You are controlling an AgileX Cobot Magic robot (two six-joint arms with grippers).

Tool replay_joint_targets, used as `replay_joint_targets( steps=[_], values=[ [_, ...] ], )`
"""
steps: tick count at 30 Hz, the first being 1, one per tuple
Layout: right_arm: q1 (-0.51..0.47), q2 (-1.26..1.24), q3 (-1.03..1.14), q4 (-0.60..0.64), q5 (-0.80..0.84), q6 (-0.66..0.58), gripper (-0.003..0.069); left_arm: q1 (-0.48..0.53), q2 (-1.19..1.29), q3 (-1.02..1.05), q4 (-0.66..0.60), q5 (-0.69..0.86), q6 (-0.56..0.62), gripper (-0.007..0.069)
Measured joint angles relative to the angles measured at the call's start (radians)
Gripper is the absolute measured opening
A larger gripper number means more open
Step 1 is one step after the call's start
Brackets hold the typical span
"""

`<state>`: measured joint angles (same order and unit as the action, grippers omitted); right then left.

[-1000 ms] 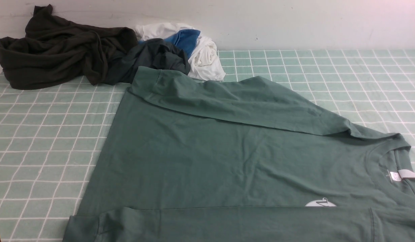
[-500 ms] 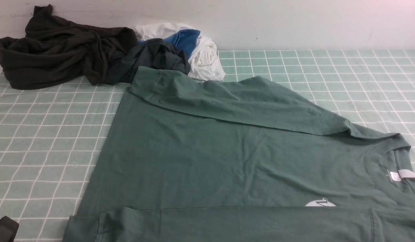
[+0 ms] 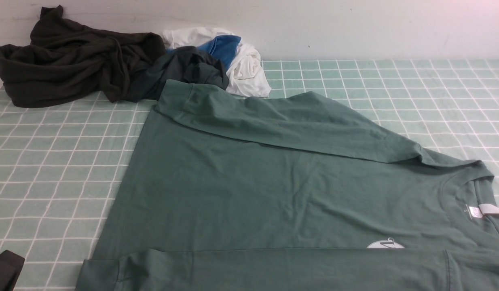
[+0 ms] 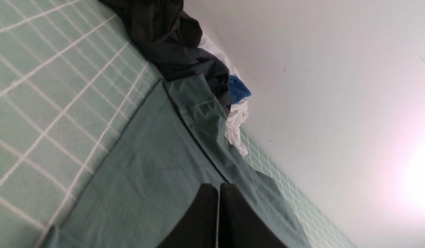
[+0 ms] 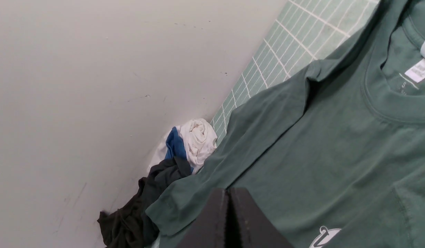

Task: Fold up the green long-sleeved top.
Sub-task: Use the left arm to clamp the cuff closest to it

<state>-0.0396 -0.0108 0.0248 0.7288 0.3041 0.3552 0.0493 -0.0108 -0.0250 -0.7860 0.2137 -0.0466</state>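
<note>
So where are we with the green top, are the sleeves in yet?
Sleeves look done: the far sleeve and the near sleeve both lie folded in across the green top. Nothing is in hand: the left gripper and right gripper are shut and empty. Left to do: the body lies full length from hem to collar, so the crosswise folds remain.
</note>
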Motion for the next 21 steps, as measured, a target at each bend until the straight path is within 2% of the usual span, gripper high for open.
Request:
replay_joint_targets(
  steps=[4, 5, 6, 8, 9, 10, 12, 15, 16, 20, 21],
  values=[
    [0.000, 0.000, 0.000, 0.000, -0.023, -0.134, -0.0018, 0.000, 0.054, -0.185, 0.089, 0.129, 0.263, -0.0003],
    [0.000, 0.000, 0.000, 0.000, -0.023, -0.144, -0.0018, 0.000, 0.062, -0.196, 0.095, 0.138, 0.273, -0.0003],
    [0.000, 0.000, -0.008, 0.000, -0.020, -0.246, -0.0018, 0.000, 0.145, -0.285, 0.155, 0.224, 0.339, -0.0003],
    [0.000, 0.016, -0.054, -0.001, -0.018, -0.355, -0.0018, 0.000, 0.285, -0.403, 0.254, 0.340, 0.380, -0.0003],
    [0.000, 0.021, -0.062, -0.001, -0.018, -0.368, -0.0018, 0.000, 0.300, -0.431, 0.265, 0.368, 0.387, -0.0003],
    [0.000, 0.087, -0.139, -0.006, -0.015, -0.484, -0.0018, 0.000, 0.429, -0.556, 0.357, 0.488, 0.397, -0.0003],
    [0.000, 0.186, -0.239, -0.023, 0.027, -0.607, -0.0018, 0.000, 0.593, -0.720, 0.470, 0.640, 0.404, -0.0003],
    [0.000, 0.383, -0.422, -0.062, 0.178, -0.782, -0.0018, -0.023, 0.811, -0.908, 0.613, 0.812, 0.405, -0.0003],
    [0.001, 0.475, -0.488, -0.071, 0.277, -0.832, -0.0018, -0.046, 0.881, -0.967, 0.660, 0.865, 0.404, -0.0003],
    [0.039, 0.740, -0.691, -0.094, 0.597, -0.888, -0.0018, -0.186, 1.127, -1.102, 0.779, 0.991, 0.400, 0.0004],
    [0.043, 0.766, -0.699, -0.096, 0.630, -0.891, -0.0018, -0.195, 1.138, -1.104, 0.786, 0.994, 0.400, 0.0007]
  ],
)
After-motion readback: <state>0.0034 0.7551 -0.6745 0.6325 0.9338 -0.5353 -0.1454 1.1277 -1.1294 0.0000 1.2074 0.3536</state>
